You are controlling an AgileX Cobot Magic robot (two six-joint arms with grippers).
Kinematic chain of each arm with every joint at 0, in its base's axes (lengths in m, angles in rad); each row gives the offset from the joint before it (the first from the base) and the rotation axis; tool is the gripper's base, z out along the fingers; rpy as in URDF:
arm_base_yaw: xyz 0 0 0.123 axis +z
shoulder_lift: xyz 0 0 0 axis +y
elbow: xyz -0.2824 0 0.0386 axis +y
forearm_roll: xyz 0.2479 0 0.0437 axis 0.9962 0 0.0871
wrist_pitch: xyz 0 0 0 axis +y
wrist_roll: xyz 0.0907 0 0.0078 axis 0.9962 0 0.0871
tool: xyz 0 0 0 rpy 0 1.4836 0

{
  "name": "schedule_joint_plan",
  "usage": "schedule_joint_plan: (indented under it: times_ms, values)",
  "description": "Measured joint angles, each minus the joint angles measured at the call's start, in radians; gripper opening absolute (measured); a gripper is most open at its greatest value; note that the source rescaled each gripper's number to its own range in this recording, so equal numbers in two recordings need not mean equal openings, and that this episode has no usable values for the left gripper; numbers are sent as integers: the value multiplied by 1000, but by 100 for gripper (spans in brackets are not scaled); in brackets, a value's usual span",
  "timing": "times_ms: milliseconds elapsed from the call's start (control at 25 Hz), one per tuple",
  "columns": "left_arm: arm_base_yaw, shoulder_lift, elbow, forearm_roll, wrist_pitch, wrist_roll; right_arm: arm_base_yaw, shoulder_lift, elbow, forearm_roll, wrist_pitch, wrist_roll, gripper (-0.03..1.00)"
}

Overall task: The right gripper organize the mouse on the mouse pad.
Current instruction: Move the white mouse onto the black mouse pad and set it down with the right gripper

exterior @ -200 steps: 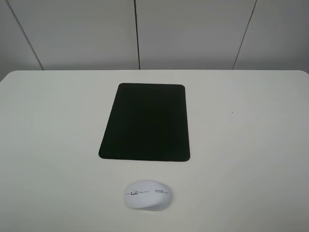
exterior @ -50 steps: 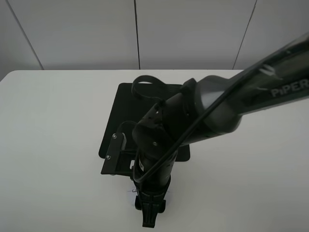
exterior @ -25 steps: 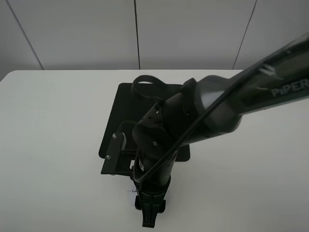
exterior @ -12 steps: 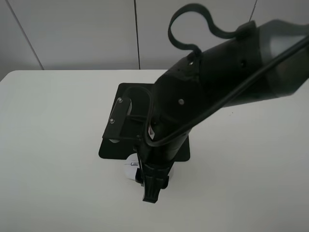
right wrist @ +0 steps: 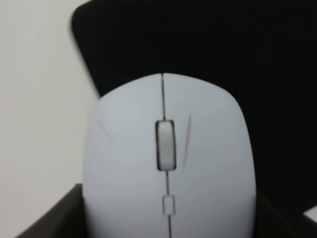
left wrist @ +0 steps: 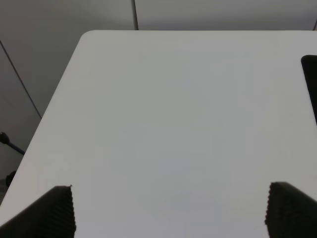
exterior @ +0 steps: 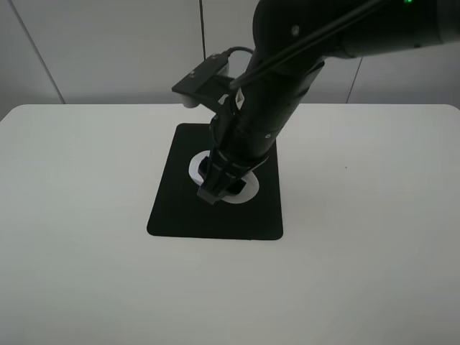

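Note:
The white mouse (exterior: 195,167) is over the middle of the black mouse pad (exterior: 172,208), mostly hidden under the right gripper (exterior: 219,187), which is shut on its sides. In the right wrist view the mouse (right wrist: 168,148) fills the picture, scroll wheel up, with a dark finger (right wrist: 49,220) on either flank and the mouse pad (right wrist: 208,44) behind it. Whether the mouse rests on the pad or hangs just above it I cannot tell. The left gripper (left wrist: 168,213) is open over bare table, fingertips (left wrist: 54,210) far apart; the pad's edge (left wrist: 311,79) shows at the side.
The white table (exterior: 86,273) surrounds the pad on every side. Its rounded far corner (left wrist: 91,37) shows in the left wrist view, with a grey wall behind. The right arm's bulky body (exterior: 280,86) rises over the pad's far half.
The right gripper has carried the mouse from the table's front edge back over the middle of the mouse pad, and the arm has drawn away toward the wall.

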Motion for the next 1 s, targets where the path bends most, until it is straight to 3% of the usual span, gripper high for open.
schedule_joint_plan:
  times_ms: [400,760,1000]
  values:
    - [0,0,0,0,0,0,-142,142,-178,0,38,229,1]
    - [0,0,0,0,0,0,-174,390,-421,25,123,550,1]
    - [0,0,0,0,0,0,-178,489,-500,0,135,690,1]
